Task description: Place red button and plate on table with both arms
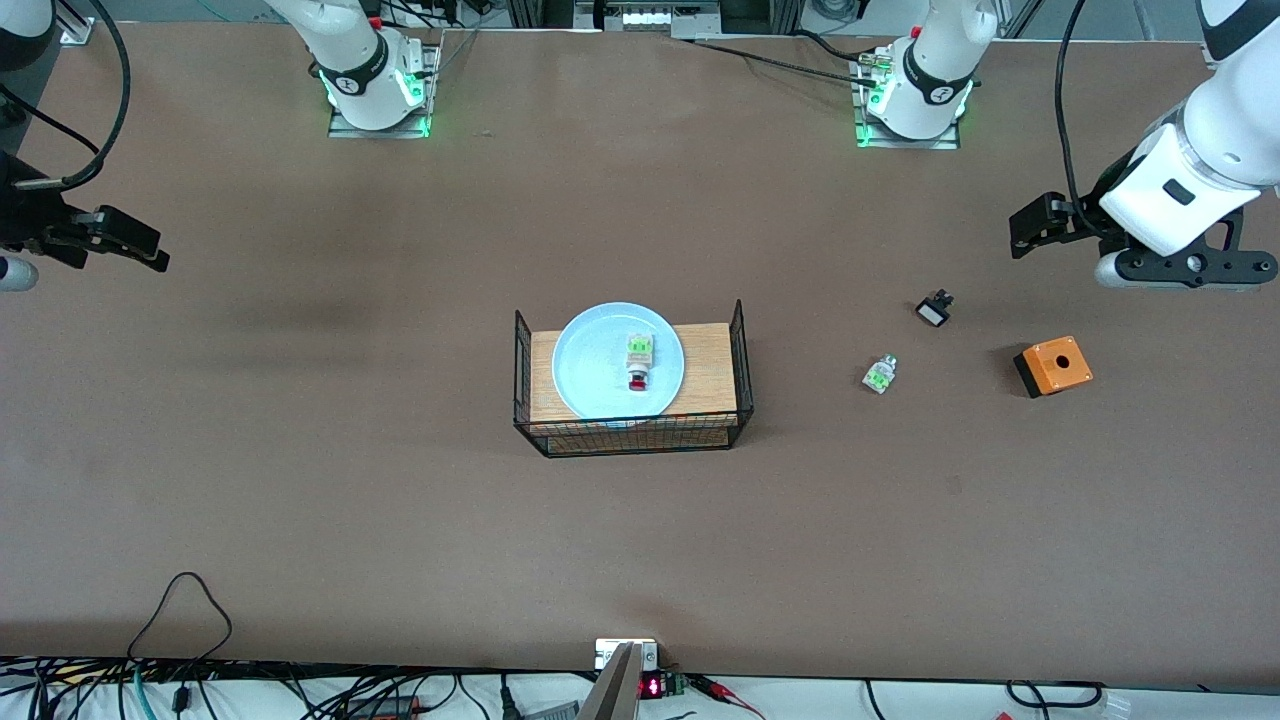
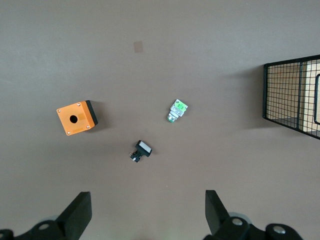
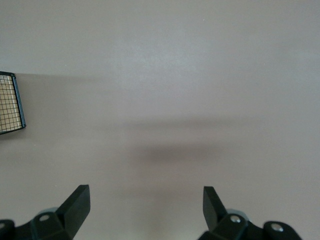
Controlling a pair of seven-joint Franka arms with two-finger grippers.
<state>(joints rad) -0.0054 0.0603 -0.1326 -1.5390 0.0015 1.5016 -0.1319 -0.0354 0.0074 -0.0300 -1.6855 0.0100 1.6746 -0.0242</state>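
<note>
The pale blue plate [image 1: 600, 362] lies on a small wooden board [image 1: 712, 366] with black mesh sides, mid-table. The red button [image 1: 638, 361], white-green with a red cap, lies on the plate. My left gripper [image 1: 1035, 226] is open and empty, up over the brown table [image 1: 400, 480] at the left arm's end; it also shows in the left wrist view [image 2: 148, 212]. My right gripper [image 1: 130, 243] is open and empty over the right arm's end; it also shows in the right wrist view [image 3: 146, 207]. Neither is near the plate.
A white-green piece without red [image 1: 880, 374], a small black-and-white piece [image 1: 934, 309] and an orange box [image 1: 1053, 366] lie on the table toward the left arm's end, also in the left wrist view [image 2: 177, 110], [image 2: 141, 150], [image 2: 76, 118]. The mesh side [image 2: 292, 95] shows there too.
</note>
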